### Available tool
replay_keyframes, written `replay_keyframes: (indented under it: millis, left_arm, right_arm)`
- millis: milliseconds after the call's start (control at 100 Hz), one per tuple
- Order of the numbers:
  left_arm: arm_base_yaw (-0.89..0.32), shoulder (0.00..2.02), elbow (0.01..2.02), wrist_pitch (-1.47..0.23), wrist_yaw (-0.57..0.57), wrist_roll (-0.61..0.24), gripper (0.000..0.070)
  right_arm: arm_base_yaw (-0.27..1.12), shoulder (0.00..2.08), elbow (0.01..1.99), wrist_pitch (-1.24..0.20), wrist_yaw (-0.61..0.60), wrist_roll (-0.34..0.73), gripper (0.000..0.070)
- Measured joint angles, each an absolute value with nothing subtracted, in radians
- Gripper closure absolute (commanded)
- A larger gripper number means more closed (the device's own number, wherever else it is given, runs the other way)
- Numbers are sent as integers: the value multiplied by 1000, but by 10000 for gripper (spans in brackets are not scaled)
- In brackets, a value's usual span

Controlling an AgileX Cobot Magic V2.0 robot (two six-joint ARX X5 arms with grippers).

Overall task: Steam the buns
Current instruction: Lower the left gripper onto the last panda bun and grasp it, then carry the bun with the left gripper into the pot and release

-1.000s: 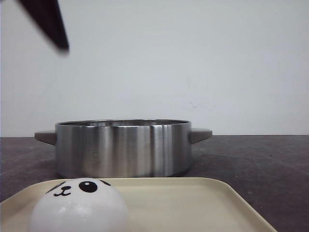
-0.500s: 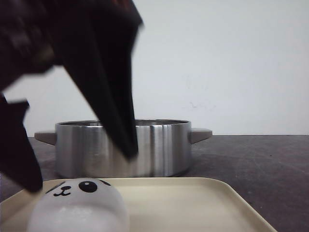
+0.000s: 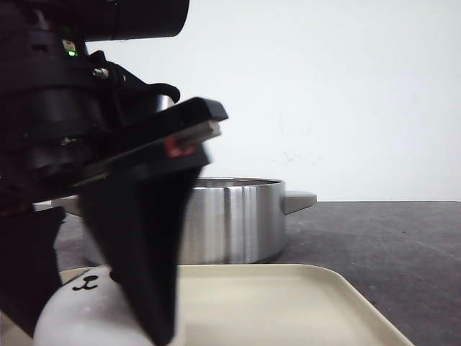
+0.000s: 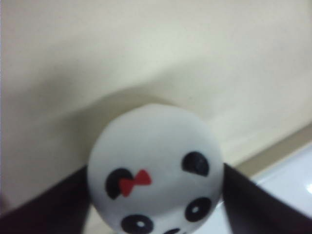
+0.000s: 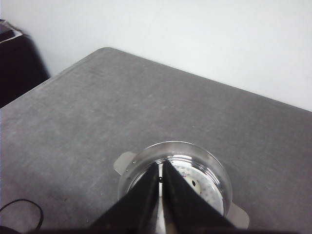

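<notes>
Left gripper (image 3: 94, 303) now astride bun (image 3: 79, 317) (descended)

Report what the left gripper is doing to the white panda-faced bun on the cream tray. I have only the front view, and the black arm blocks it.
Observer: The left wrist view shows the left gripper with its black fingers flanking the glossy white panda-faced bun. I cannot tell if they press it.
Operator: Confirm which bun.
Observer: It wears a small red bow beside one ear.
Operator: Locate the right gripper.
Observer: The right gripper, fingers together, hangs above the round stainless-steel pot.
</notes>
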State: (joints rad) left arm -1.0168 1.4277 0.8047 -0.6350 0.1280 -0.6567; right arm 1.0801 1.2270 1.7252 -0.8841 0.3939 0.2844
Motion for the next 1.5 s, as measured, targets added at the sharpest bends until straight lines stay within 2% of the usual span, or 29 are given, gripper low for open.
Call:
replay_keyframes:
  millis: [40, 270, 420, 560, 660, 870, 1010, 1260, 1500]
  left_arm:
    - [-1017, 1428, 805, -634, 128, -654, 699]
    - [-1018, 1410, 805, -639, 131, -615, 693]
    - [-1028, 1293, 862, -679, 119, -593, 693]
    - [-1029, 1158, 1004, -656, -11, -548, 693]
    - [-990, 1138, 1098, -676, -82, -495, 693]
    - [-830, 1232, 1222, -751, -88, -365, 693]
    - [-725, 1319, 1252, -760, -46, -307, 693]
    - [-620, 1514, 1252, -758, -20, -282, 693]
    - [-581, 1654, 1252, -752, 2, -280, 693]
  right_arm:
    - [1080, 1227, 1725, -884, 394, 284, 697]
    - [1080, 1227, 1725, -886, 397, 284, 697]
    - [1080, 1226, 1725, -886, 397, 284, 697]
    - [1080, 1226, 1725, -885, 397, 284, 697]
    - [1080, 1226, 1725, -885, 397, 284, 697]
    - [1080, 1226, 1725, -875, 397, 284, 697]
    - [1080, 1226, 1725, -873, 397, 284, 697]
    - [1084, 1226, 1725, -873, 397, 284, 697]
    - [1086, 1226, 1725, -873, 397, 284, 697]
